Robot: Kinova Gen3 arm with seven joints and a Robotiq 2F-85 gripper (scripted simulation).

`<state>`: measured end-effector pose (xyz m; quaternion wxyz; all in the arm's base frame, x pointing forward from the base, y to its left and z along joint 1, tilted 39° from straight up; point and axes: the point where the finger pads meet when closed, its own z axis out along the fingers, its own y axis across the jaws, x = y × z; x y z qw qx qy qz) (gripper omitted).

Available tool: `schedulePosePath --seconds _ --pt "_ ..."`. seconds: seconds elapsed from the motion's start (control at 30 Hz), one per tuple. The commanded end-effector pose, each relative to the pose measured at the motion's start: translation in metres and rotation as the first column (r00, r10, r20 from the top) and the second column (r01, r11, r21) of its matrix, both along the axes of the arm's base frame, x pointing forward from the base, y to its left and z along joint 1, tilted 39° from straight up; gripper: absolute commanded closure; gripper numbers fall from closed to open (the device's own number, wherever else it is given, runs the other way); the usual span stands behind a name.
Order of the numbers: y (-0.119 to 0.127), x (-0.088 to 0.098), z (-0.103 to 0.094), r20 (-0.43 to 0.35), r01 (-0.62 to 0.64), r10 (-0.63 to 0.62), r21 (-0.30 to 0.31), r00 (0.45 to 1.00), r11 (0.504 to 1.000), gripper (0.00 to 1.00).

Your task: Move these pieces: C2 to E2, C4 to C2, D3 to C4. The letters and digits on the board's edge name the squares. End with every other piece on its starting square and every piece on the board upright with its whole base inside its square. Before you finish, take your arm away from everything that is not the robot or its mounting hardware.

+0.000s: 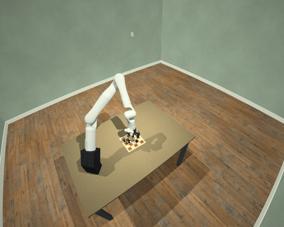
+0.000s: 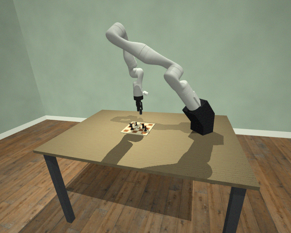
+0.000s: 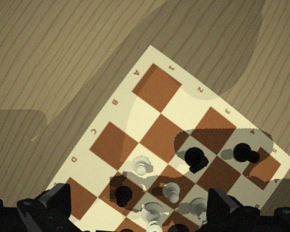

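The pale piece on C2 [image 3: 141, 165] stands upright on its square, left of centre in the wrist view, in the lower half of the chessboard [image 3: 156, 87]. The pale piece on C4 [image 3: 199, 206] stands lower right of it, close to the dark gripper body along the bottom edge. The pale piece on D3 [image 3: 151, 211] stands below C2 and is also partly crowded by that edge. E2 lies near the left finger and is empty. Another pale piece [image 3: 171, 190] stands on C3, between C2 and C4. Dark pieces stand on D2 [image 3: 123, 195], B3 [image 3: 194, 158] and A4 [image 3: 243, 152].

The board appears tilted in the wrist view, with the letters running down its left edge and the digits down its upper right edge.

The gripper [image 2: 140, 110] hangs above the far side of the board, well apart from the pieces and pointing down. Its fingers are spread to their widest, with nothing between them.

The board lies near the middle of the tan table [image 2: 90, 140]. The white arm [image 2: 150, 55] arches over it from a black pedestal [image 2: 208, 125] at the right rear of the table. Its shadow falls across the board and the table top.
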<state>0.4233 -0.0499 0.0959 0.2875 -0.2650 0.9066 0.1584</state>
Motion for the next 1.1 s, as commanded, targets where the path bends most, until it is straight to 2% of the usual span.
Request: schedulePosePath --seconds 0.0,0.07,0.3,0.53,1.03,1.07 --pt "-0.0002 0.0001 -0.0023 0.022 -0.040 0.040 -0.022 0.999 0.999 0.00" --pt "-0.0002 0.0001 -0.0023 0.022 -0.040 0.040 -0.022 0.999 0.999 0.00" --pt "0.0020 0.0022 -0.0050 0.085 -0.159 0.167 -0.098 0.982 0.982 0.00" --pt "0.0035 0.0036 -0.0065 0.120 -0.227 0.246 -0.147 0.962 0.963 0.00" --pt "0.0041 0.0042 -0.0072 0.134 -0.258 0.282 -0.171 0.950 0.951 0.00" --pt "0.0041 0.0042 -0.0072 0.134 -0.258 0.282 -0.171 0.950 0.951 0.66"
